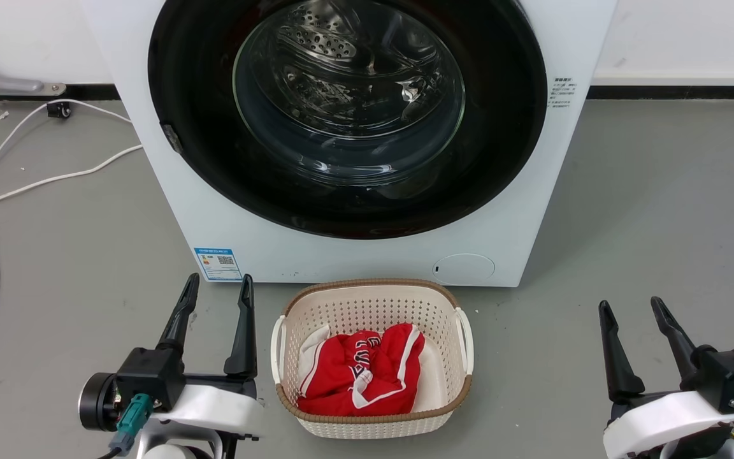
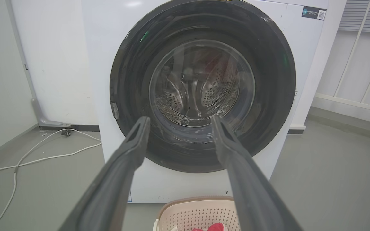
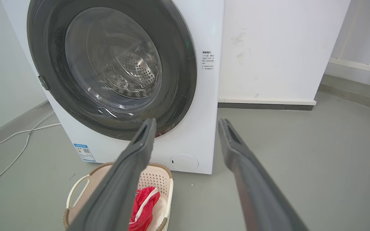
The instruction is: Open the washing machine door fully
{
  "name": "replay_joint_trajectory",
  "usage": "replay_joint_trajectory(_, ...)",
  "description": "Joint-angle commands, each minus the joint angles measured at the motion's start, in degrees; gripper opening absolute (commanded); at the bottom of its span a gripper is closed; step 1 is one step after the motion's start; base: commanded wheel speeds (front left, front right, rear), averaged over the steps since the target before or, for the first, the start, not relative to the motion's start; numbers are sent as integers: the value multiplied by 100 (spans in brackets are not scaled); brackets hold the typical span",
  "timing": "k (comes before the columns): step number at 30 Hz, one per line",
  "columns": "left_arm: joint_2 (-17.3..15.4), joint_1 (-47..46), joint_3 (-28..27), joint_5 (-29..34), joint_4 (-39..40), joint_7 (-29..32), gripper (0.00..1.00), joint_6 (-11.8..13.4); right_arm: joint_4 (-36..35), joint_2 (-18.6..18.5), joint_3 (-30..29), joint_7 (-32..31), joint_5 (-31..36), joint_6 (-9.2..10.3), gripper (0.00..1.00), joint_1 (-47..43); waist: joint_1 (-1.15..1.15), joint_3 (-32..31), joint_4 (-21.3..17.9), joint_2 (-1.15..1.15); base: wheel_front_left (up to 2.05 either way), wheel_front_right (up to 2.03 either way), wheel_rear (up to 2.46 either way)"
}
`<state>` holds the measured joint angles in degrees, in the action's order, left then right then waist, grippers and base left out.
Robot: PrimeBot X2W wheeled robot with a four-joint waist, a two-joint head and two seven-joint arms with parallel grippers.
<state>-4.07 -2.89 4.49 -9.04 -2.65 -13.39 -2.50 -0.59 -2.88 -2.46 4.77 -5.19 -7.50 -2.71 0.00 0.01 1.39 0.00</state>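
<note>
Washing machine door (image 1: 348, 115): sitting closed and flush on the front of the washing machine (image 1: 354, 258), at the far middle of the scene, with the steel drum (image 1: 322, 41) showing through its glass.
Left gripper (image 1: 220, 280): hovering at the near left, spread wide and holding nothing, well apart from the door.
Right gripper (image 1: 629, 303): hovering at the near right, likewise parted wide and gripping nothing.
Laundry basket (image 1: 367, 299): standing just in front of the washer, between the two grippers, and holding a red-and-white garment (image 1: 360, 373).
White cable (image 1: 55, 178): trailing over the grey floor (image 1: 660, 204) left of the washer.
Blue label sticker (image 1: 217, 263): sitting at the washer's lower left, with the round flap (image 1: 464, 268) at its lower right.
</note>
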Motion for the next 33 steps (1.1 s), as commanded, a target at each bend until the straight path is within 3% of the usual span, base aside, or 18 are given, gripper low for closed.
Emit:
replay_joint_trajectory(1, 7, 32, -2, 118, 11, -55, 100, 16, -53, 0, 11, 46, 97, 2, 100, -61, 0, -2, 2, 0, 0, 0, 0)
replay_joint_trajectory(15, 61, 81, -29, 499, -48, -196, 100, -15, -27, 1, 85, 98, 511, 2, 100, -137, 0, 4, 22, 0, 0, 0, 0)
replay_joint_trajectory(31, 105, 53, -118, 282, -209, -183, 100, -107, 100, 2, 57, 112, 234, 2, 100, -103, 0, 23, 24, 0, 0, 0, 0)
replay_joint_trajectory(32, 109, 54, -124, 270, -216, -183, 100, -113, 129, 2, 67, 94, 171, 2, 79, -99, 0, 27, 23, 0, 0, 0, 0)
replay_joint_trajectory(33, 110, 53, -129, 265, -220, -183, 100, -117, 141, 2, 72, 84, 179, 2, 45, -93, 0, 29, 23, 0, 0, 0, 0)
